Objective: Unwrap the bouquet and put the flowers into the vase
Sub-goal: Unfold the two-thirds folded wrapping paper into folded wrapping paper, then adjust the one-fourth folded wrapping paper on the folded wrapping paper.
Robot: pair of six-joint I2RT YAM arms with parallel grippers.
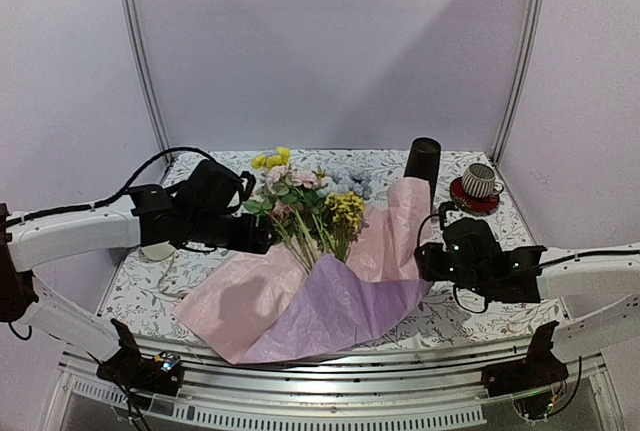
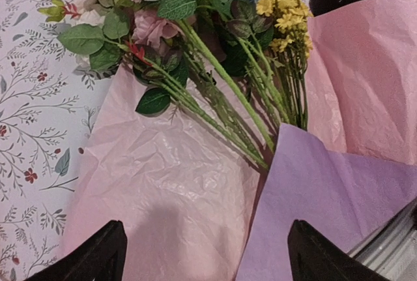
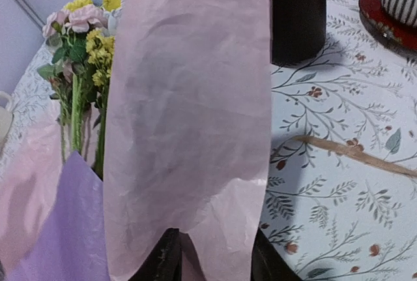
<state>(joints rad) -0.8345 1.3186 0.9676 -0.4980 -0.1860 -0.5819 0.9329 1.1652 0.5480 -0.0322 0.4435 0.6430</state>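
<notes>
**Progress.** The bouquet is open. Its crinkled pink wrapping paper [image 1: 230, 296] lies spread across the worktop [image 1: 480, 326], with a smoother purple sheet [image 1: 340, 316] folded over it at 6 o'clock. A flat tan raffia strand [image 3: 352, 152] lies loose on the floral-print cloth, clear of the bundle. Unwrapping is judged largely complete; placing has not begun.

The long green-stemmed artificial flowers [image 1: 305, 206], pink, yellow, pale blue and cream, lie in one fan at the centre of the paper. Their heads point toward 12 o'clock and their stems run toward 6 o'clock, to the edge of the purple fold. None is in the tall, slim matte black cylindrical vase [image 1: 423, 159]. It stands upright at 2 o'clock from the flowers, behind a raised flap of pink paper. A small ribbed cup [image 1: 480, 179] on a red saucer [image 1: 472, 203] stands near the vase, at its 4 o'clock.

**Hands.** The left hand [image 2: 205, 235] sits at 9 o'clock of the stems, fingers spread wide and holding nothing, over bare pink paper. The right hand [image 3: 214, 242], at 4 o'clock, has the raised flap's edge between narrowly parted fingers. Whether the paper is pinched cannot be told.

**Materials.** The paper is thin, creased and limp. The stems are slender and tangled with leaves. The vase mouth is narrow, so insertion is judged to need the stems gathered first.
</notes>
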